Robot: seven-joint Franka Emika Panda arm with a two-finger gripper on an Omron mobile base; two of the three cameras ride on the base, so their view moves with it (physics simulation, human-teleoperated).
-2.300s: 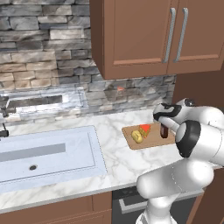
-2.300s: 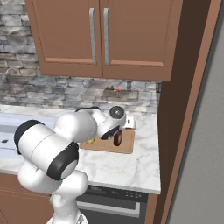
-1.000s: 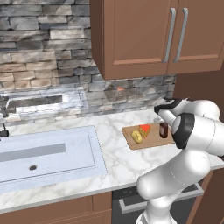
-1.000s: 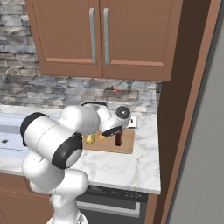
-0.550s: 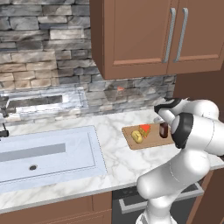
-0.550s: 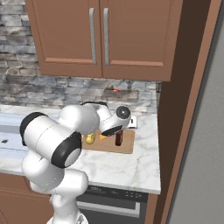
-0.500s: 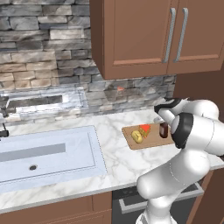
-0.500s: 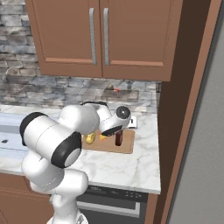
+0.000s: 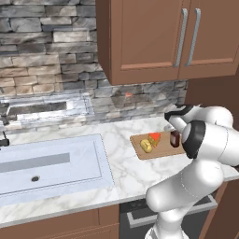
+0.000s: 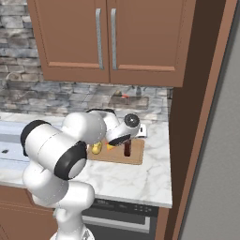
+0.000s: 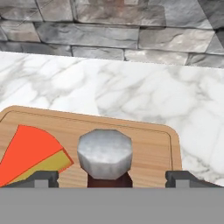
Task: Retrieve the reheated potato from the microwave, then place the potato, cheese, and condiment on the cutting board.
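You have the white arm's two-finger gripper [image 11: 112, 177] poised right over the small dark brown-red condiment bottle [image 9: 175, 138], which stands upright on the flat light-brown wooden cutting board [image 9: 161, 150]. In the hand view you look almost straight down on its cap [image 11: 105, 153], which reads grey and faceted from this angle. The two dark fingertips [image 11: 41, 178] stand wide apart, one on each side of the bottle with clear board showing between each tip and the cap, so the jaws are open and nothing is clamped.

Beside the bottle on the same board you can see the small triangular cheese wedge with yellow-orange sides and a red-orange rind [image 11: 30, 153]; in the left base view the cheese [image 9: 154, 138] sits between the bottle and the small yellowish-tan oval potato [image 9: 146, 145], which lies at the board's sink-side end. All three rest on the board, close together; whether the cheese touches the potato you cannot quite tell at this size.

The board lies on the white marble counter [image 9: 123, 163], near the grey stone backsplash [image 11: 113, 30]. A pale sink basin [image 9: 46, 163] is set into the counter well to the left. Brown wooden wall cabinets with long metal handles [image 10: 108, 40] hang above the work area.

In the right base view the arm's wrist covers part of the board [image 10: 133, 157]; the bottle [image 10: 127, 148] shows just under it.
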